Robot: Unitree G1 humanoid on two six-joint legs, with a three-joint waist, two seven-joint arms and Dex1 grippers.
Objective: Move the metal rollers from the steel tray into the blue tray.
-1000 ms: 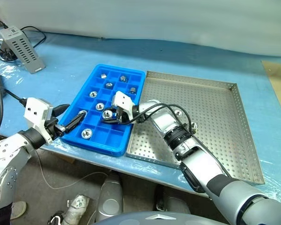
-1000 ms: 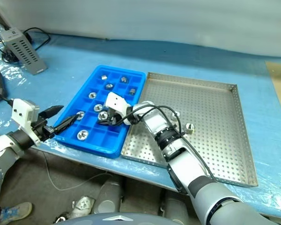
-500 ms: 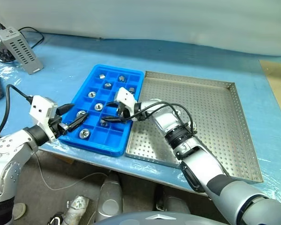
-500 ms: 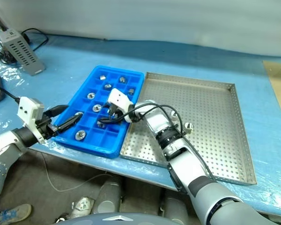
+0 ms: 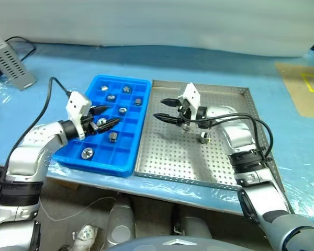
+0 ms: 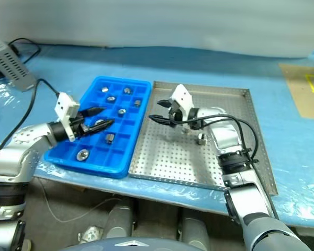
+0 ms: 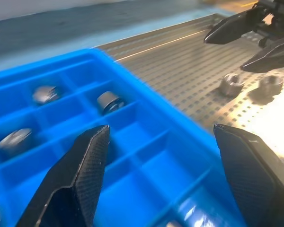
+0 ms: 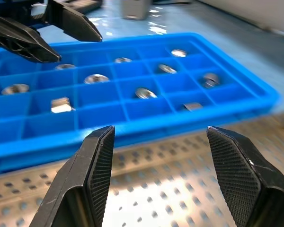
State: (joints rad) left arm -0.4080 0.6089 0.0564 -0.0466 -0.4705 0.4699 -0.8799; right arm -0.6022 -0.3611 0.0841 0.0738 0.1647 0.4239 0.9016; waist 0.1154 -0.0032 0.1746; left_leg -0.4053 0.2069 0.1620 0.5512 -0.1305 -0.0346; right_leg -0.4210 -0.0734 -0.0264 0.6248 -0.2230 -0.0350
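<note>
Two metal rollers (image 5: 203,138) on steel tray (image 5: 235,162), mid-floor; others in blue tray (image 5: 102,163) compartments. Left gripper (image 5: 109,117) over blue tray, right gripper (image 5: 164,110) over steel tray, fingers apart, empty.

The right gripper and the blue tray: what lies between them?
In the left eye view, between the right gripper and the blue tray lies only bare perforated floor of the steel tray, then the two rims, with no rollers there.
</note>
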